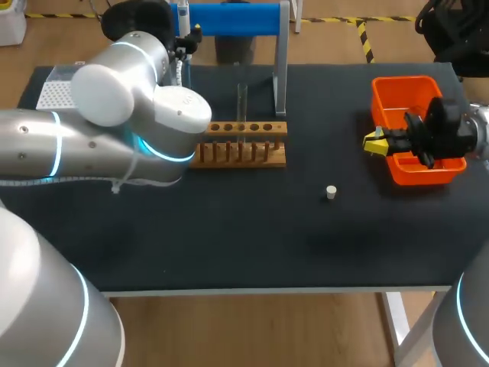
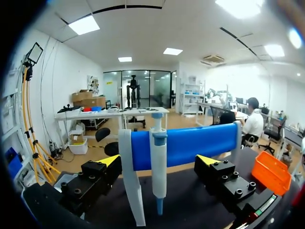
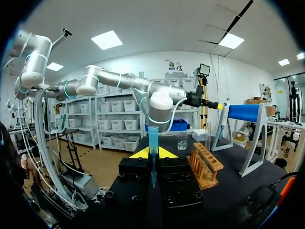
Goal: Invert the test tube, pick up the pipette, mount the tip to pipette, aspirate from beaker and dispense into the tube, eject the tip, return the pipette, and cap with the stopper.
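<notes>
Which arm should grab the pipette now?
Left. Its open gripper has the pipette hanging between its fingers on the blue stand. The right gripper is far off by the orange bin, shut on a blue tip.

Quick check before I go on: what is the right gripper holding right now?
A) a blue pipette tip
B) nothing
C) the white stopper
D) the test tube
A: the right wrist view shows the right gripper shut on a blue pipette tip that stands upright in its grasp, while the white stopper lies loose on the table.
</notes>
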Robot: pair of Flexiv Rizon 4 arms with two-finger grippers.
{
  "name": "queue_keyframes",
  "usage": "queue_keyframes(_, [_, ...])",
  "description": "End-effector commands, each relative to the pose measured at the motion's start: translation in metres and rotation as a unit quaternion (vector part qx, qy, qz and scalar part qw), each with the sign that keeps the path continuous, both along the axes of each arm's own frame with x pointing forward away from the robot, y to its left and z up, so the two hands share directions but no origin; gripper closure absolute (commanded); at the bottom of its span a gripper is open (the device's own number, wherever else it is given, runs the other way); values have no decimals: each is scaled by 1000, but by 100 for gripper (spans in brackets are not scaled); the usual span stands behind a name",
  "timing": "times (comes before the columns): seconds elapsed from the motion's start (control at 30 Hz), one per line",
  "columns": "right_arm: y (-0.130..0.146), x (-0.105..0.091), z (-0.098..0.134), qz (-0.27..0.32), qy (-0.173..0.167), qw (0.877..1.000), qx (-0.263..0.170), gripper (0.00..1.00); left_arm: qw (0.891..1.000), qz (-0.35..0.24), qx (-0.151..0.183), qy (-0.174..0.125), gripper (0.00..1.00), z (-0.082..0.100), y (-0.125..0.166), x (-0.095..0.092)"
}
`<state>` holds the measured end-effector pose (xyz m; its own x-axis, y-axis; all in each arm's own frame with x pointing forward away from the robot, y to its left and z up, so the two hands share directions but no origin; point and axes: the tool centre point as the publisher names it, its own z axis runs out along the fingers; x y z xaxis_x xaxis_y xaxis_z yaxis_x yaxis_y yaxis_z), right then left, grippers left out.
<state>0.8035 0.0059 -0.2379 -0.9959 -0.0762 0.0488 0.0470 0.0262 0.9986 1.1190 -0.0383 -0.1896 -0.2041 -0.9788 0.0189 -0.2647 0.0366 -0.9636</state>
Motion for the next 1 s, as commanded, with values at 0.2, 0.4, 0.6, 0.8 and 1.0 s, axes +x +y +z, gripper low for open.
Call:
queue_keyframes(0.2, [-1,-1,1,-1,0,1000,-1,100,1000,1,-3,-7,13,-9,-3,16])
queue_keyframes(0.4, [-1,-1,1,-1,0,1000,-1,100,1000,3,4,-5,16,-10,-4,22])
queue_keyframes(0.6, [-1,-1,1,-1,0,1000,-1,100,1000,4,8,-5,21,-11,-6,28])
queue_keyframes(0.8, [-1,-1,1,-1,0,1000,-1,100,1000,4,10,-6,36,-12,-7,36])
queue_keyframes(1.0, [-1,-1,1,-1,0,1000,-1,100,1000,4,11,-5,40,-13,-8,43])
